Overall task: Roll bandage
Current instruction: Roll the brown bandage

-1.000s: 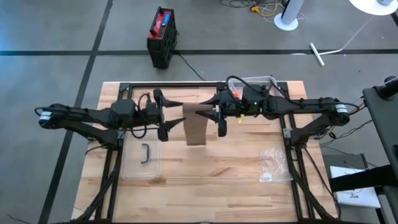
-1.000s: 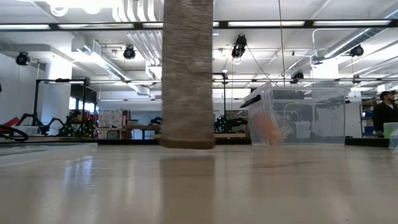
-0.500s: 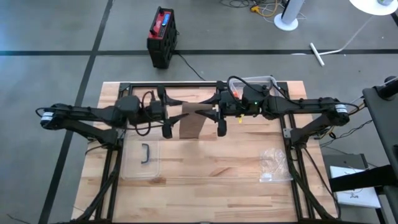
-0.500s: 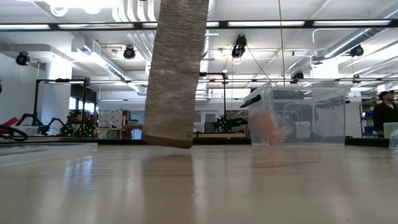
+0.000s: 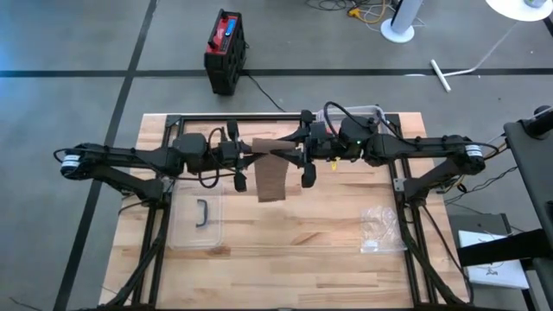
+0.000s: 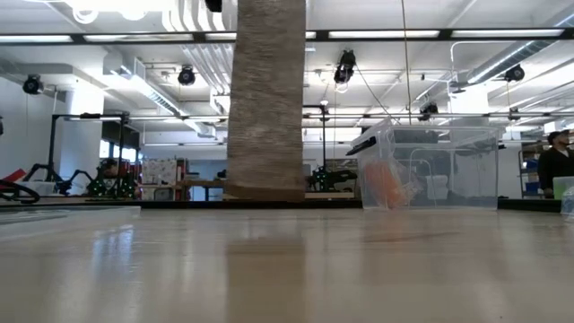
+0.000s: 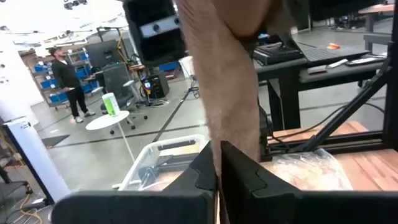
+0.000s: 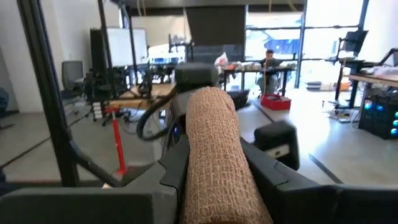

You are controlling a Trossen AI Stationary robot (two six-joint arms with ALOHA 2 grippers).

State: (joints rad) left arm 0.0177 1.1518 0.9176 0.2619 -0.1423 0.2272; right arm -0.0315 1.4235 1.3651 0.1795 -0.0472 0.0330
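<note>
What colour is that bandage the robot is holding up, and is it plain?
The bandage is tan-brown with a fine crinkled mesh weave; the right wrist view shows it best.

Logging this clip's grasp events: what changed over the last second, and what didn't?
The left gripper moved in toward the right gripper and shut on the bandage, having been open. The hanging strip swung to the left arm's side, then back to vertical. The right gripper kept its grip on the roll; the lid and clear bin stayed put.
</note>
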